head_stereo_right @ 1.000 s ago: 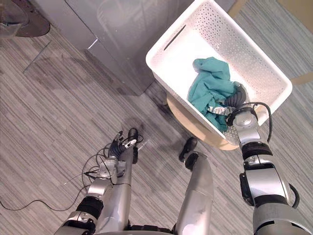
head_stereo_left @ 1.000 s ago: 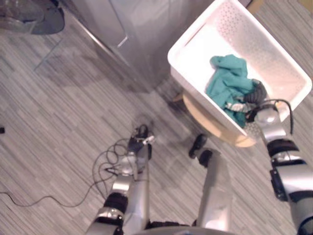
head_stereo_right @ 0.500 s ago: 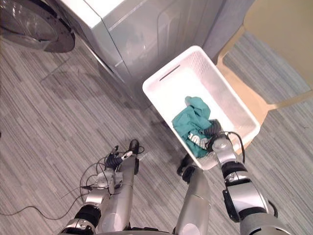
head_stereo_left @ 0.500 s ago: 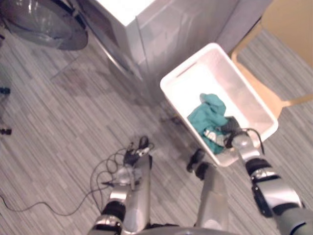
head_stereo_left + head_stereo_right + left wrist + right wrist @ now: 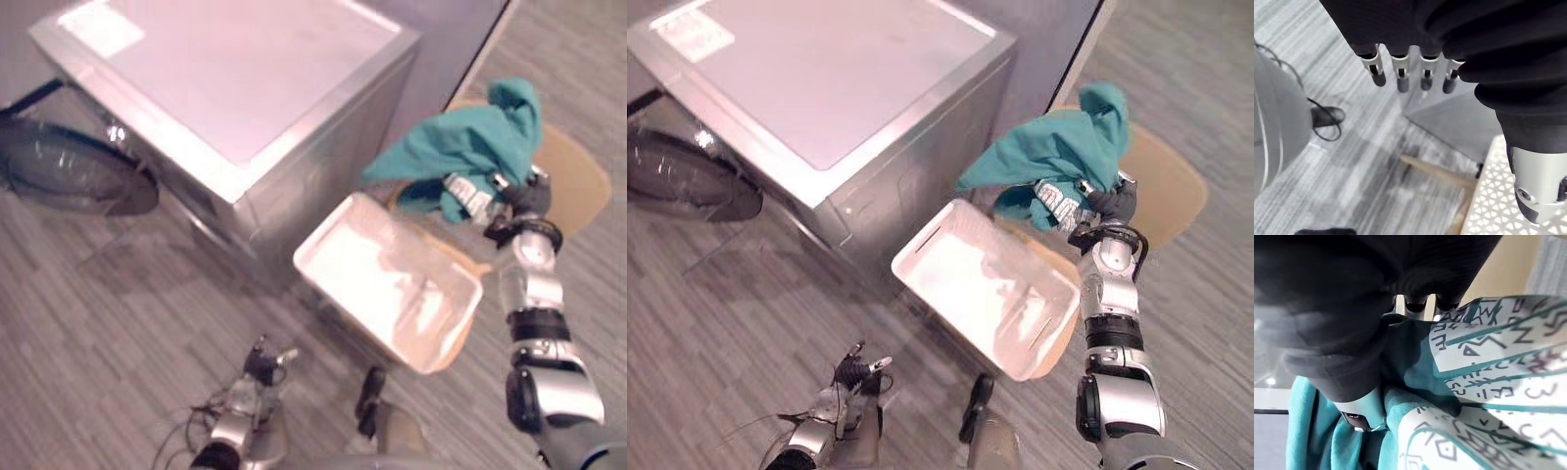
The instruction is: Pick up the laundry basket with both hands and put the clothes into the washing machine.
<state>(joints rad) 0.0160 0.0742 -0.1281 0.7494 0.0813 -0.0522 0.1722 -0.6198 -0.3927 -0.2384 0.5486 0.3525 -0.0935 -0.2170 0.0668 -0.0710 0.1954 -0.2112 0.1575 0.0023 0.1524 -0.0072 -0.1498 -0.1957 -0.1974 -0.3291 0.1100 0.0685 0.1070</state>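
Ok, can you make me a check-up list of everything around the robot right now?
surface: grey striped floor.
job's things: teal garment held up above the white laundry basket, which looks empty; washing machine beside the basket, its round door open.
clutter: nothing seen.
hands: right hand raised high and shut on the teal garment; left hand hangs low near the floor, fingers relaxed, holding nothing.
cables: black cables on the floor by the left arm.
surroundings: wooden chair under and behind the basket.
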